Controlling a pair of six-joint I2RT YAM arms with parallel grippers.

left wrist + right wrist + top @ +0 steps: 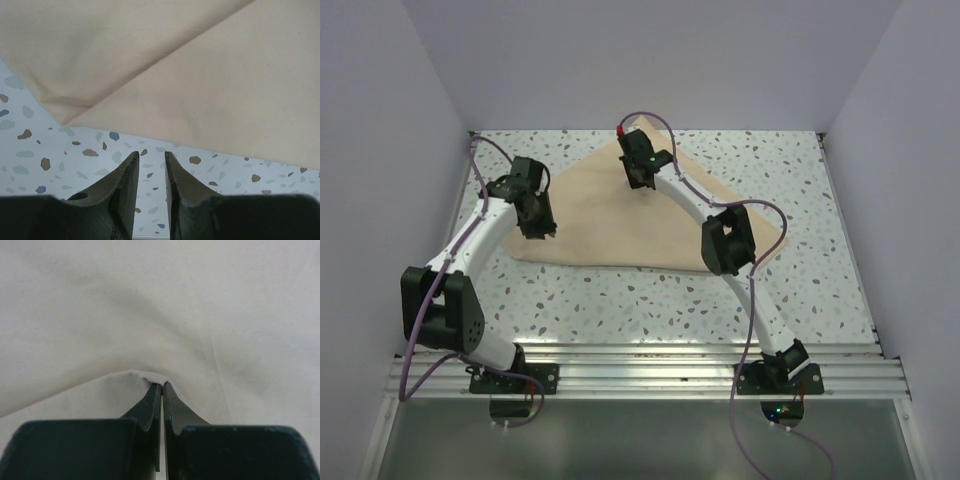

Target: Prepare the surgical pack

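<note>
The surgical pack (610, 225) is a tan paper-like wrap lying flat on the speckled table, folded into a rough triangle with its point at the back. My left gripper (535, 232) hovers at the wrap's left corner. In the left wrist view its jaws (151, 155) stand a little apart over bare table, nothing between them, and the folded wrap corner (200, 75) lies just ahead. My right gripper (640, 180) is near the wrap's far point. In the right wrist view it (162, 385) is shut on a raised edge of the wrap (150, 315), which puckers around the fingertips.
White walls close in the table at the left, back and right. A ribbed metal rail (650, 365) with both arm bases runs along the near edge. Purple cables (765, 215) loop off both arms. Bare speckled table (650, 300) lies between the wrap and the rail.
</note>
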